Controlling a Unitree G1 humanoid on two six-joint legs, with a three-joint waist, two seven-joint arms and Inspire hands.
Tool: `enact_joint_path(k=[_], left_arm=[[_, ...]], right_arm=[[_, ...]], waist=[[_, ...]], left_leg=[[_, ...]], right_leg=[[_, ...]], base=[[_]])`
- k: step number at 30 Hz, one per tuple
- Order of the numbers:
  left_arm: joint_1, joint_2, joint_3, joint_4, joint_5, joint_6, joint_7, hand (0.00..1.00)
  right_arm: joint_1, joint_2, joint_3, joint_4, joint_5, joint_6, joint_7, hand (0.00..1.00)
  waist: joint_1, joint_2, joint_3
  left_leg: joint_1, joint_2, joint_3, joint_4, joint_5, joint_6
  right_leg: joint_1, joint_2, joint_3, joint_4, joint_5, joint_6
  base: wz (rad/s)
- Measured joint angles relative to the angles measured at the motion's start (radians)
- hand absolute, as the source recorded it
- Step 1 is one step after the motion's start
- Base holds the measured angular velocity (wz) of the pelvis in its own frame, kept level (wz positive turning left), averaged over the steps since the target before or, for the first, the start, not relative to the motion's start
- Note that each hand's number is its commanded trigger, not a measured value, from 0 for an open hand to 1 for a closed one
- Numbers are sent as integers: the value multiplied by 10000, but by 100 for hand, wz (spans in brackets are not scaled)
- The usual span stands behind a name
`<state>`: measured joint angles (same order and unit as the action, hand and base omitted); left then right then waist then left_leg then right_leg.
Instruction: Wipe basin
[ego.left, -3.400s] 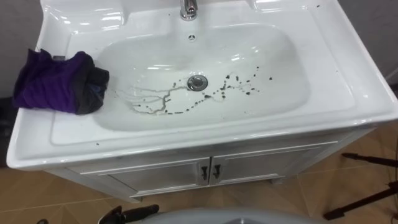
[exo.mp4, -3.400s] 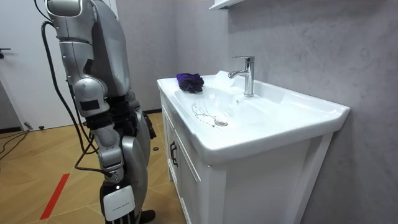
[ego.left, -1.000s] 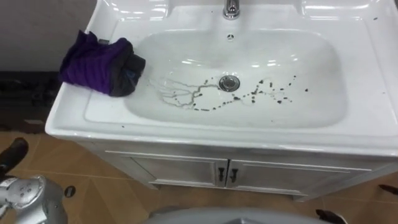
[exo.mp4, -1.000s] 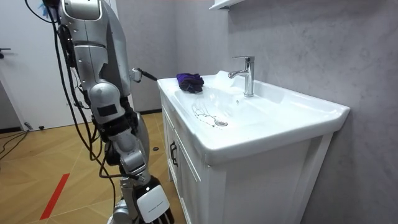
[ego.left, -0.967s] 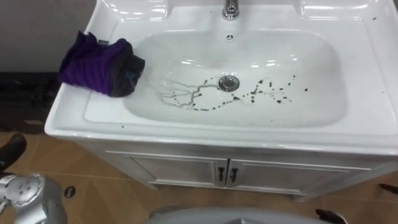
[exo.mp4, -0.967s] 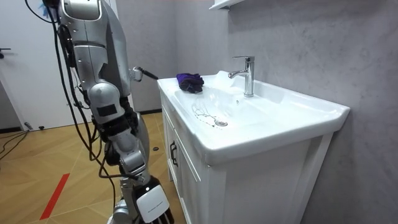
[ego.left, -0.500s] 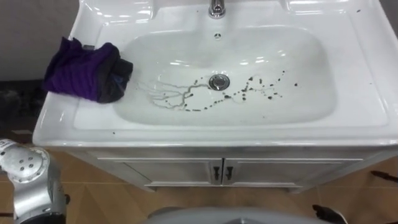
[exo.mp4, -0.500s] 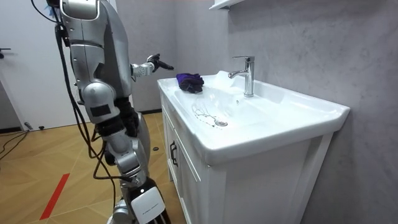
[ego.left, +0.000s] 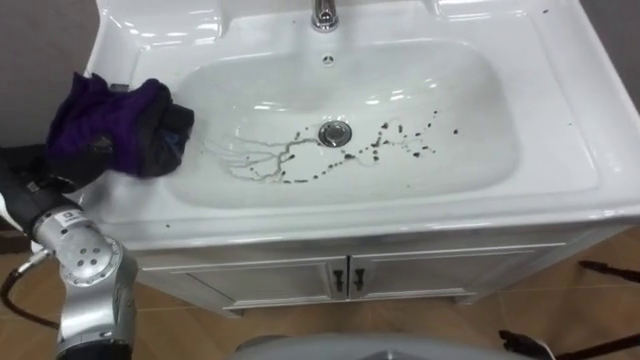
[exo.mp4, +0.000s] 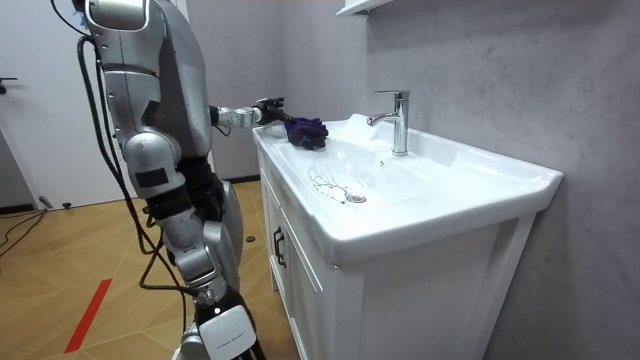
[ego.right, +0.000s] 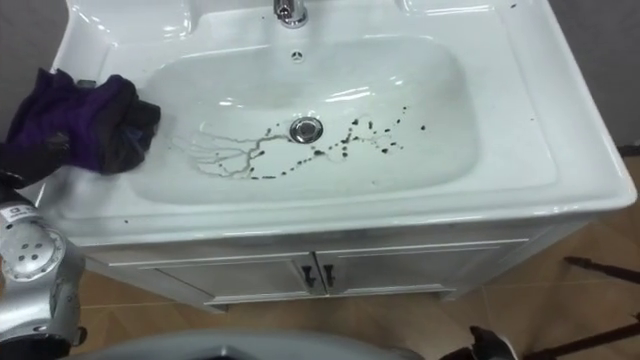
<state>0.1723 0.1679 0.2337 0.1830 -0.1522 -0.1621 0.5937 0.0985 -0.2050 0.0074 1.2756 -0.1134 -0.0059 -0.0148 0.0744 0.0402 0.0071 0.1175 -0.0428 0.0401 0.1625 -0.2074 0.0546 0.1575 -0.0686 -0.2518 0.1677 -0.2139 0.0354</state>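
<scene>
A crumpled purple cloth (ego.left: 108, 124) lies on the white basin's left rim (ego.left: 120, 205), beside the bowl. Dark stains (ego.left: 330, 155) streak the bowl's bottom around the metal drain (ego.left: 335, 133). My left hand (ego.left: 28, 166) reaches in from the left with its fingers straight, and its tips touch the cloth's left edge. In the room view I stand in front of the vanity's doors with the left arm stretched out to the cloth (exo.mp4: 305, 130). A dark part of my right hand (ego.right: 488, 345) hangs low by my side.
The chrome faucet (ego.left: 323, 14) stands at the back of the basin. Below is a white cabinet (ego.left: 345, 280) with two small handles. Dark stand legs (ego.left: 605, 270) lie on the wooden floor at the right. A grey wall backs the sink.
My left arm has risen from beside my body and stretched forward, bringing the hand up to the cloth. The eye view has shifted as my body moved. The cloth and stains are unmoved.
</scene>
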Motion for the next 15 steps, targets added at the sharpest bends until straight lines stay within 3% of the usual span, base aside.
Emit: enact_joint_path(k=[7,15], left_arm=[[5,0,-11,4,187,0,-122,0],[10,3,-29,-20,1339,0,-147,0]], right_arm=[[9,8,-4,59,-15,-79,65,0],[16,2,-107,81,-40,-153,137,0]], waist=[[-159,-27,-21],[-200,15,-54]], left_leg=[[-1,3,-1,45,0,0],[-22,35,63,49,-1,-1]], right_leg=[[8,5,18,16,31,-18],[-15,32,26,-3,74,-33]], base=[[0],[-1]])
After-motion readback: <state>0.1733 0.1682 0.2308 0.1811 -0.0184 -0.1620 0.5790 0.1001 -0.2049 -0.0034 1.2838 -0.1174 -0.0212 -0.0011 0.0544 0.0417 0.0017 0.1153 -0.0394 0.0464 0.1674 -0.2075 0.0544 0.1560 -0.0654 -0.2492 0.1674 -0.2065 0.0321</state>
